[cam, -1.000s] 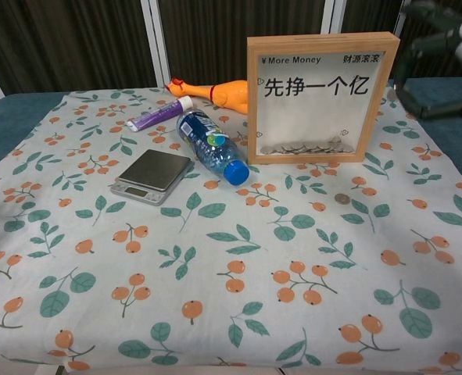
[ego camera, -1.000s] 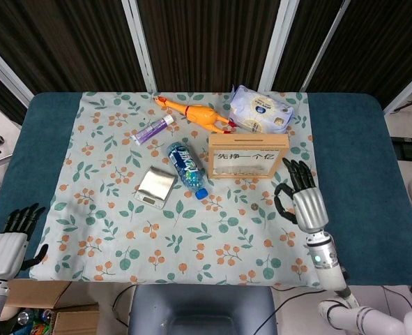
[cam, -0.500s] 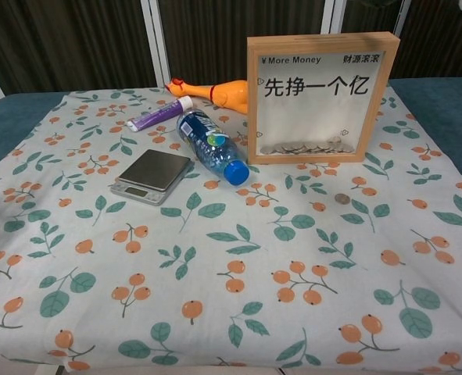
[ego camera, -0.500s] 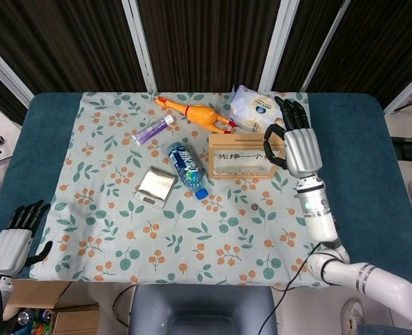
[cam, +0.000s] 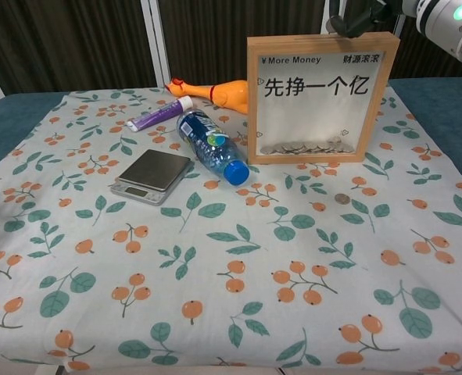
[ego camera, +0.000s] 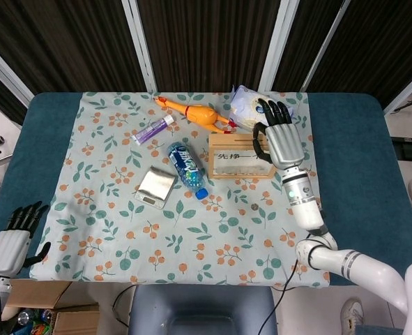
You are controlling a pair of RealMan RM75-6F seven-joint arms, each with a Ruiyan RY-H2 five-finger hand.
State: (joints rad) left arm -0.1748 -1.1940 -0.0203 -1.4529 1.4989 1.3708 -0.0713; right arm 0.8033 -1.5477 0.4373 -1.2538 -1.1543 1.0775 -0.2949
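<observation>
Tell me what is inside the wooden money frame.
Coins lie in a low pile along the bottom of the wooden money frame, behind its clear pane; above them it looks empty. The printed characters cover part of the inside.

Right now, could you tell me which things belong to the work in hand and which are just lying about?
In hand: right hand, thumb and finger pinched together above the wooden coin frame.

Lying about: water bottle, pocket scale, rubber chicken, purple tube, tissue pack, loose coin, left hand.
</observation>
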